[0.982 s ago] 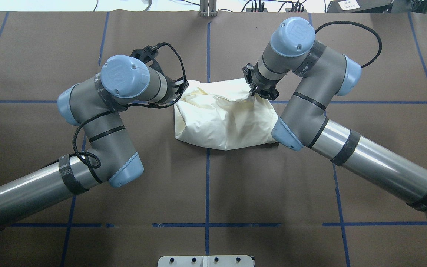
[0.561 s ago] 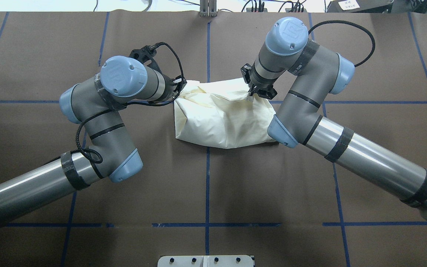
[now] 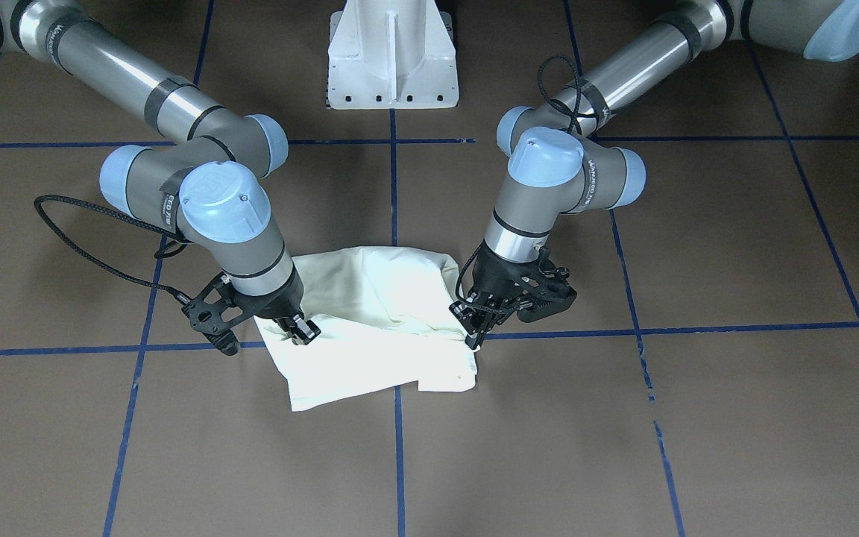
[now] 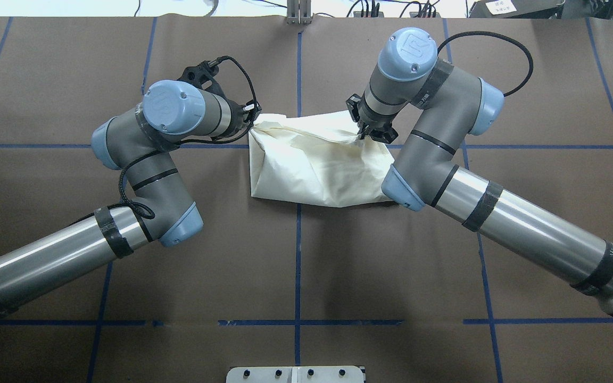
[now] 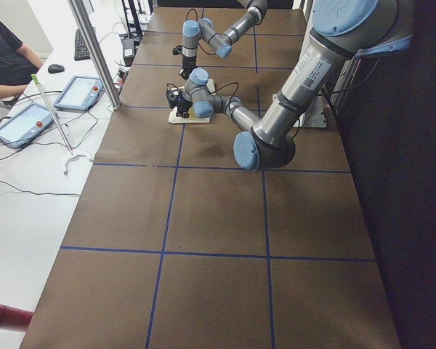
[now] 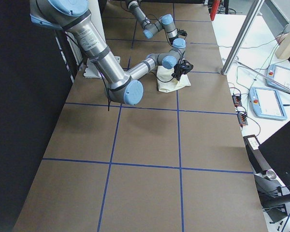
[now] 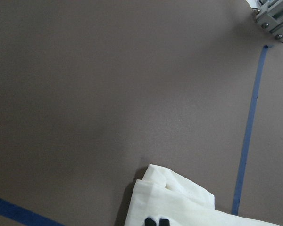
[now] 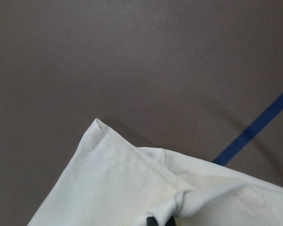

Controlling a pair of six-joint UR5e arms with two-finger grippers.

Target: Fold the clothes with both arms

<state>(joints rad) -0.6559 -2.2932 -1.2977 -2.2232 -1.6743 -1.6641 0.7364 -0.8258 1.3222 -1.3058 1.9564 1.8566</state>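
Brown table bears a shirt (left gripper, right gripper pinching it).

Grey tubular arms, light-blue joint caps, black bands.

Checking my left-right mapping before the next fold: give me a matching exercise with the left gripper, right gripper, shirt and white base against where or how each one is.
Things:
1. left gripper
2. right gripper
3. shirt
4. white base

Places or states:
A. lying bunched on the table
B. shut on the shirt, on the front-facing view's right
C. at the robot's side of the table, apart from the shirt
D. shut on the shirt, on the front-facing view's left

Pairs: 1-B, 2-D, 3-A, 4-C
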